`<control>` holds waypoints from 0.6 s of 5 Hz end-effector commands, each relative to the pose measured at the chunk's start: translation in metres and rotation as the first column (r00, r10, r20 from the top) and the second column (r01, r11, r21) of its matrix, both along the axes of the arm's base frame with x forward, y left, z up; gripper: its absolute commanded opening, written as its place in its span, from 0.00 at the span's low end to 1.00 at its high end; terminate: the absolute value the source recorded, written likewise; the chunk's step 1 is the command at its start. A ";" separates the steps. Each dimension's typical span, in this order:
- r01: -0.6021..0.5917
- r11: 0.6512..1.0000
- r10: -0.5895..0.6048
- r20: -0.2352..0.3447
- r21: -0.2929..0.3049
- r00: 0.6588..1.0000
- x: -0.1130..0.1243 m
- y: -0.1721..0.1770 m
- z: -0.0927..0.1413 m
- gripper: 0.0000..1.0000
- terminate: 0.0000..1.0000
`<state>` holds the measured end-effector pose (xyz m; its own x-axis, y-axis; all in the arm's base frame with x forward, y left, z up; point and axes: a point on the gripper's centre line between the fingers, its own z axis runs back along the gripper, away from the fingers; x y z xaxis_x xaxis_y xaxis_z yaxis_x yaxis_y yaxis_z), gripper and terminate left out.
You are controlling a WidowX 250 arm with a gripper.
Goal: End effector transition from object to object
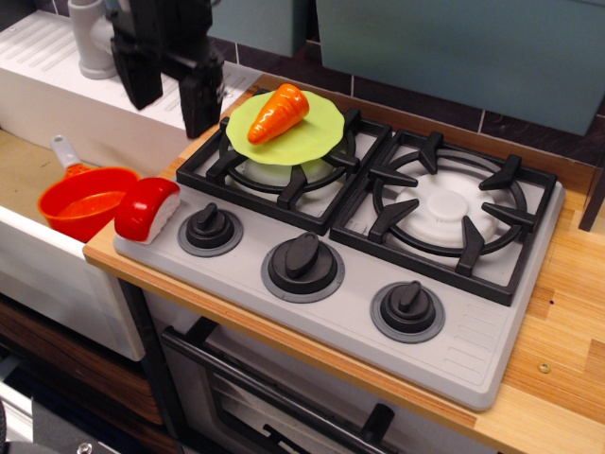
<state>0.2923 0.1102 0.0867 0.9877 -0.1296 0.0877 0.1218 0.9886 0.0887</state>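
Note:
My black gripper (170,99) hangs at the upper left, over the white drainboard beside the stove's left edge. Its two fingers point down, stand apart and hold nothing. An orange toy carrot (277,113) lies on a light green plate (317,132) on the back left burner, to the right of the gripper. A red and white toy sushi piece (146,209) sits at the stove's front left corner, below and in front of the gripper.
An orange pot (83,201) sits in the sink at left. A grey faucet (87,38) stands behind the gripper. The stove has two black grates (444,203) and three knobs (302,263). A wooden counter (567,312) lies at right.

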 end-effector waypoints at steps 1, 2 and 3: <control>0.002 0.999 -0.006 0.095 0.034 0.995 -0.010 0.022 -0.002 1.00 0.00; -0.012 1.000 0.011 0.117 0.010 0.993 -0.020 0.019 -0.015 1.00 0.00; -0.043 0.999 0.044 0.129 -0.009 0.991 -0.027 0.012 -0.022 1.00 0.00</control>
